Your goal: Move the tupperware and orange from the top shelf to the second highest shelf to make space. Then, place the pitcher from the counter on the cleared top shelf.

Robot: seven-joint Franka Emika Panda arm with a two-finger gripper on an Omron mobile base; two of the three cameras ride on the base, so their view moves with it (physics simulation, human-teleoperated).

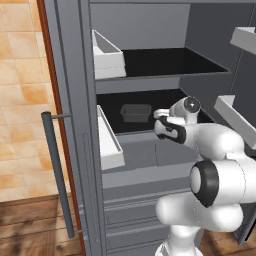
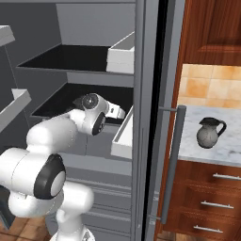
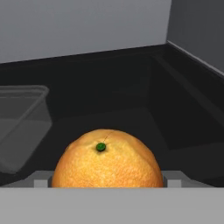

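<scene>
Orange (image 3: 107,159) seen close in hand view, green stem dot up, between spread fingertips (image 3: 41,181) of gripper (image 3: 107,183), held above second highest shelf (image 3: 131,118). Tupperware (image 1: 135,112) seen on same shelf in left base view. Top shelf (image 1: 170,62) bare. Pitcher (image 2: 210,132) seen on counter (image 2: 228,146) in right base view. No writing readable.

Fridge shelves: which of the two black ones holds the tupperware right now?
The second highest shelf holds the tupperware, toward its left side. The top shelf above it shows bare black board, beside a white bin.
</scene>
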